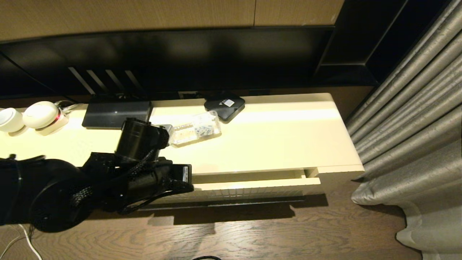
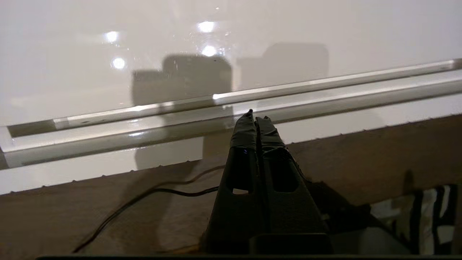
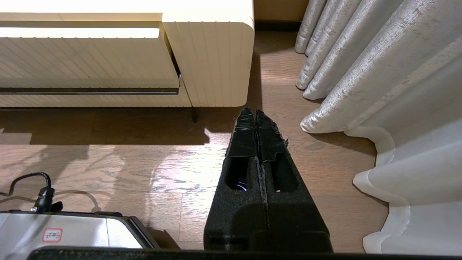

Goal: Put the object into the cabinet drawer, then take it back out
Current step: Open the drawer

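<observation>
One small water bottle (image 1: 195,129) is lying on its side on the cabinet worktop (image 1: 274,141), above the barely open drawer (image 1: 249,184). Left gripper (image 2: 257,116) is hovering by the drawer front, jaws together, empty. Looking light, slick and squashy, so I'd be grabbing mid-body.

- long low cream cabinet (image 1: 274,144) — glossy top, finely ribbed front, standing on a dark wood floor (image 1: 252,234)
- clear water bottle (image 1: 195,130) lying on its side on the top, beyond the pressed-together jaws of the left gripper (image 2: 256,115)
- black square box (image 1: 224,104) just behind the bottle
- flat dark device (image 1: 116,114) and two white round units (image 1: 34,117) further along the top
- cabinet drawer (image 1: 252,182) slightly open — directly ahead of the jaws
</observation>
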